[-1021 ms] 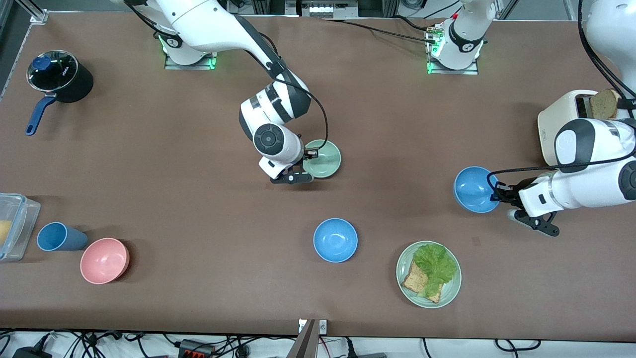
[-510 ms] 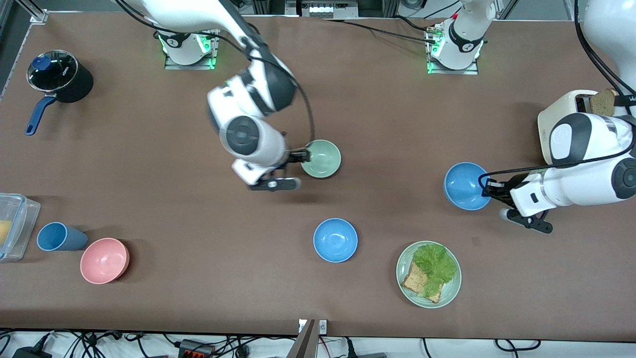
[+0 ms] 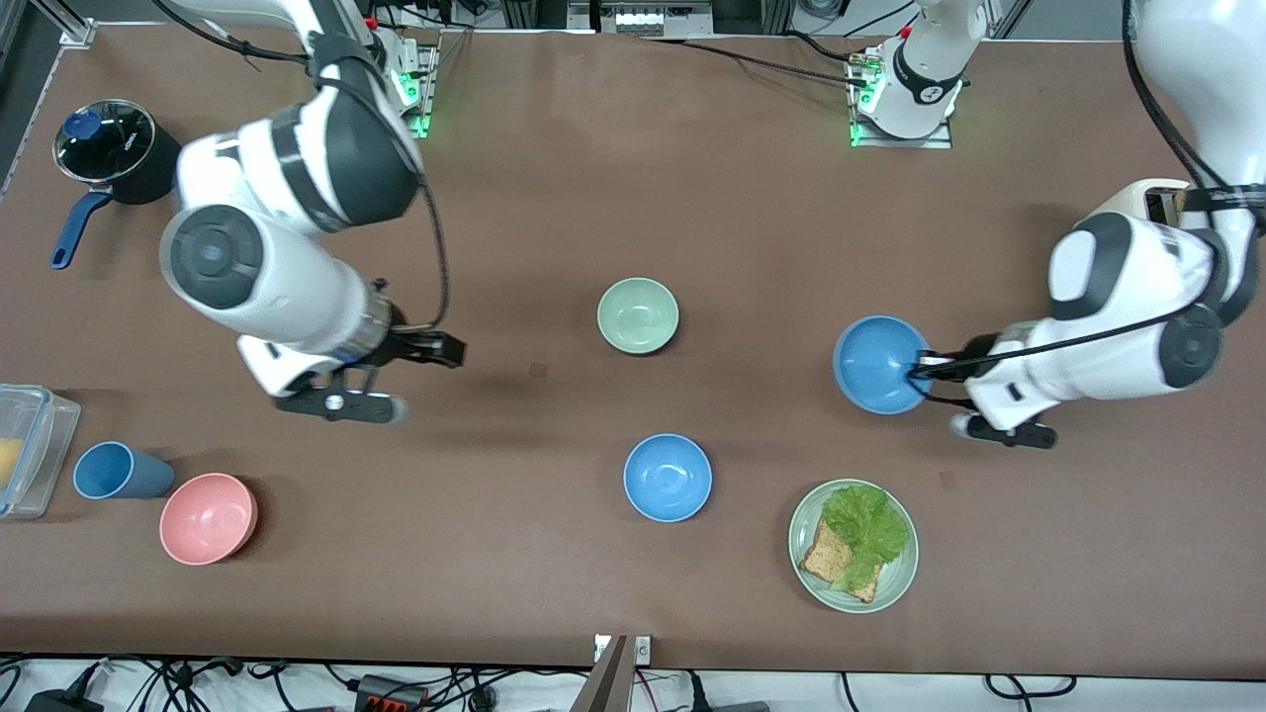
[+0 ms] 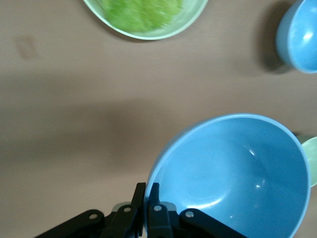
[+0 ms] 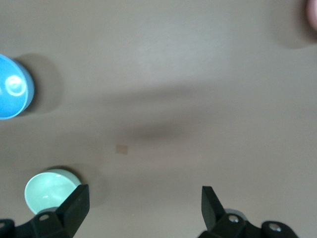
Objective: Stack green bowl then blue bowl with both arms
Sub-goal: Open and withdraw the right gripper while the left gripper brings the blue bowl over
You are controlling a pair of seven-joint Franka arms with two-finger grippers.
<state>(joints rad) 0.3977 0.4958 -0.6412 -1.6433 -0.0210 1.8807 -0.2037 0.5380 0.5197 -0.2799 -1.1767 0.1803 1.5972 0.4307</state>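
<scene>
The left gripper pinches the rim of the blue bowl, in the air; the green bowl sits mid-table; centre over it, lower level; the right gripper, wide open, moves up and away.

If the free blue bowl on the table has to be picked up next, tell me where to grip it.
Grip the blue bowl by its thin rim, one finger inside and one outside, coming down from above. It sits upright and open, with bare table around it, so any rim side looks reachable. The left gripper holds the other blue bowl that way; the open right gripper is free.
</scene>
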